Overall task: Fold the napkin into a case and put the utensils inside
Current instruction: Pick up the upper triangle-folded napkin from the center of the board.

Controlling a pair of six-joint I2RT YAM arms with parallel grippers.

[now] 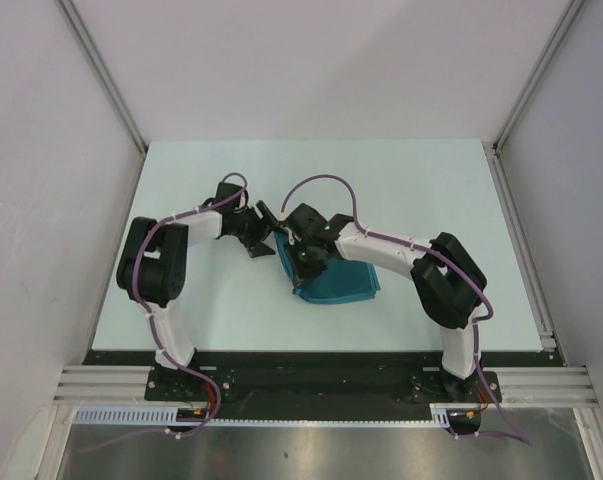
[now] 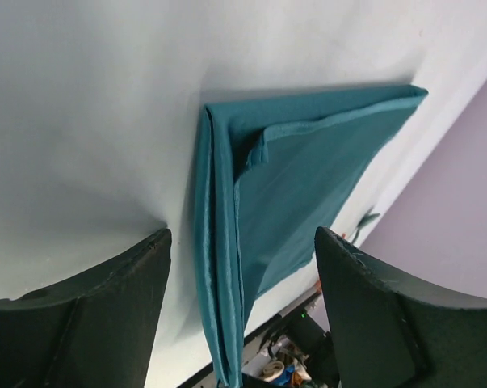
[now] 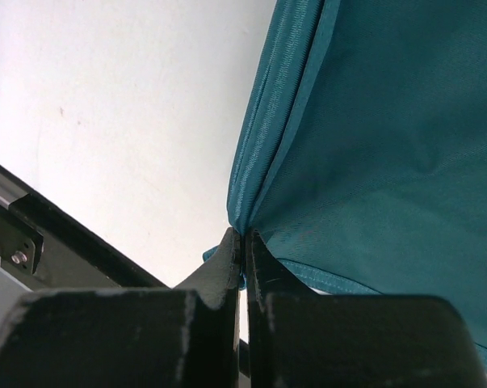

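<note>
Right hand (image 3: 243, 240) pinched shut on edge of folded teal napkin (image 3: 372, 145). Left hand (image 2: 241, 234) wide, empty, over napkin's left fold; cloth on pale surface (image 2: 90, 121).

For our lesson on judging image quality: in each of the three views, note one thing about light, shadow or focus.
Top view: even light, faint shadows under the arms. Left wrist view: cloth sharp, soft shadow on the table beside it, near fingers blurred. Right wrist view: table nearly washed out, cloth weave crisp.
</note>
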